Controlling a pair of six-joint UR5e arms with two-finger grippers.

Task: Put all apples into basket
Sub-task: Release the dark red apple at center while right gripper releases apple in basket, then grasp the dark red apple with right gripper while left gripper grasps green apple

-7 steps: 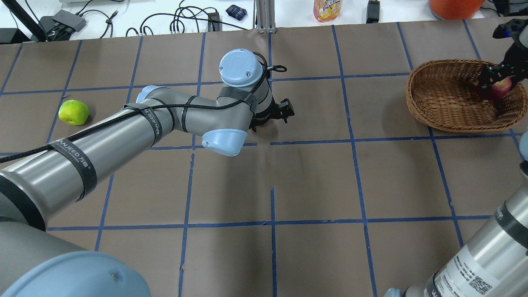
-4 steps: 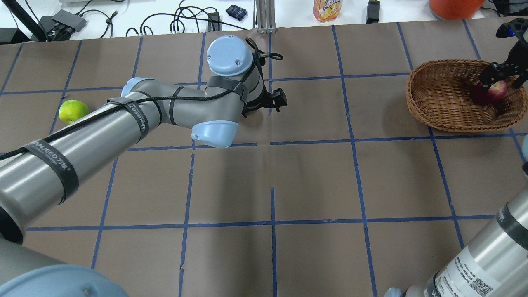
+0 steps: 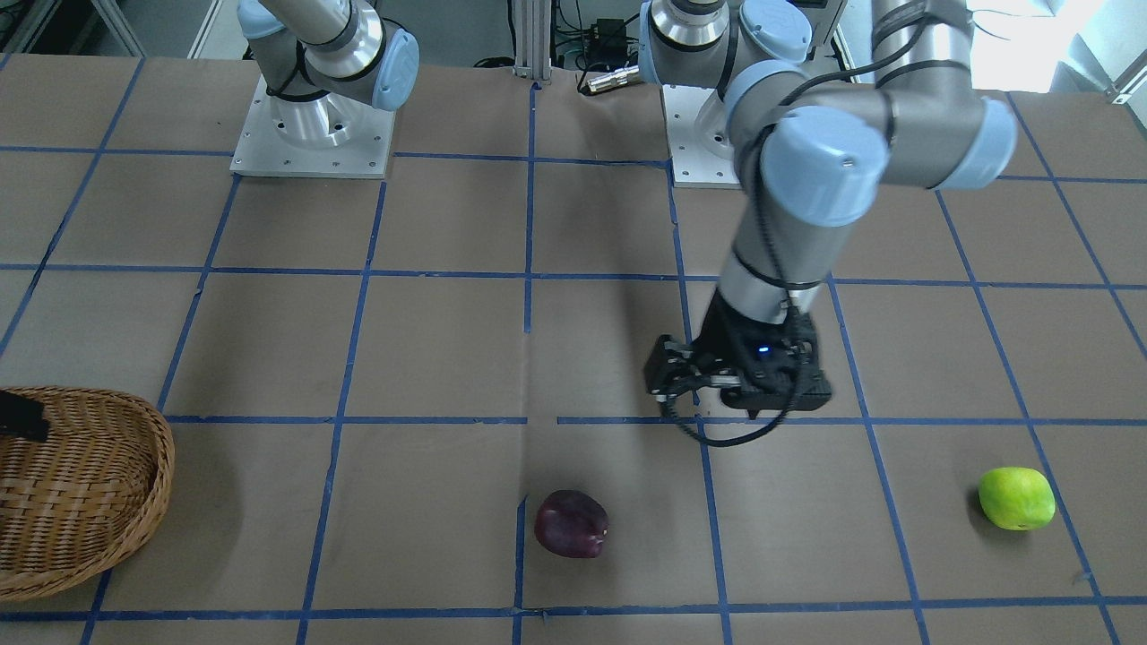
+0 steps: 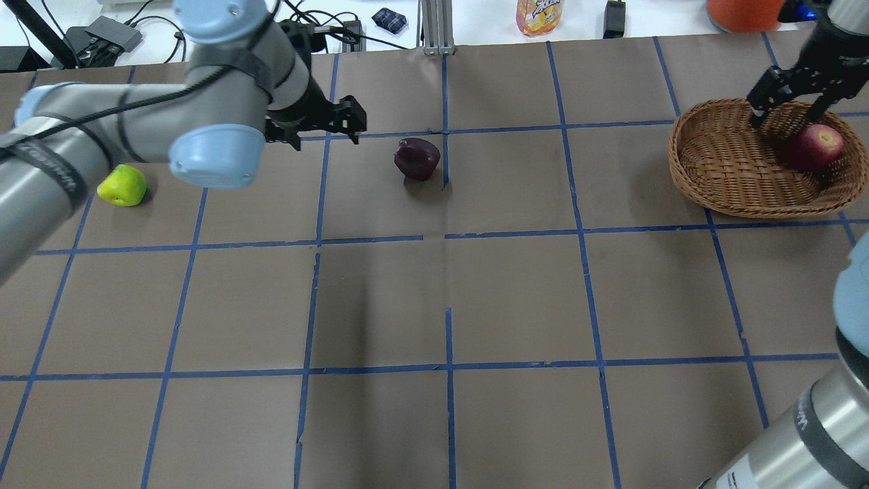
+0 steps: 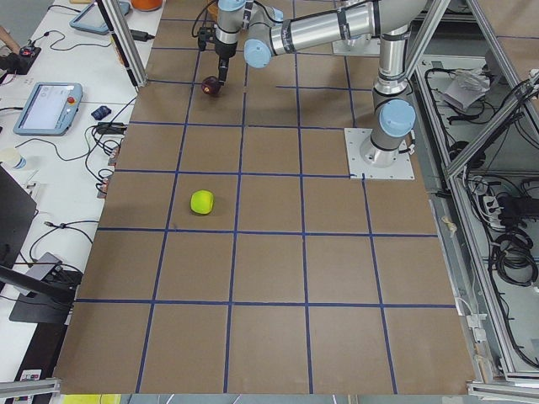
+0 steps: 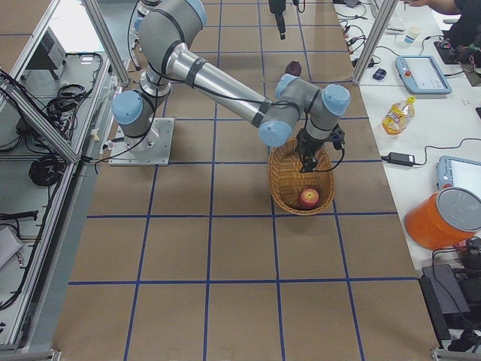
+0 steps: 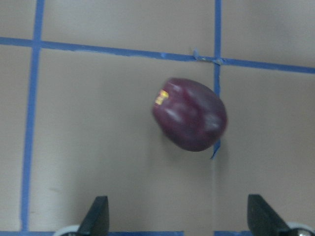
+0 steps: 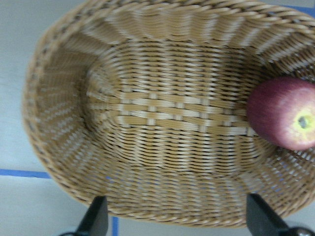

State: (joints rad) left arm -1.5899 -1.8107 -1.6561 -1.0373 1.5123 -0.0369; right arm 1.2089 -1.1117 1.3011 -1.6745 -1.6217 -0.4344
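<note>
The dark maroon apple (image 4: 417,158) lies on the table near the middle, also in the front view (image 3: 571,523) and the left wrist view (image 7: 190,121). My left gripper (image 4: 349,122) is open and empty, to the left of it and apart from it. The lime green apple (image 4: 122,185) lies far left, beside my left arm. The red apple (image 4: 815,146) lies inside the wicker basket (image 4: 719,163) at its right end, also in the right wrist view (image 8: 285,118). My right gripper (image 4: 787,112) is open and empty above the basket.
A white bench with cables, a bottle (image 4: 538,15) and an orange container (image 4: 747,12) runs along the table's far edge. Blue tape lines divide the brown table into squares. The arm bases (image 3: 309,134) stand at the robot's side.
My right gripper has let go of the red apple in the basket and risen. My left arm has swung left, uncovering the maroon apple.
</note>
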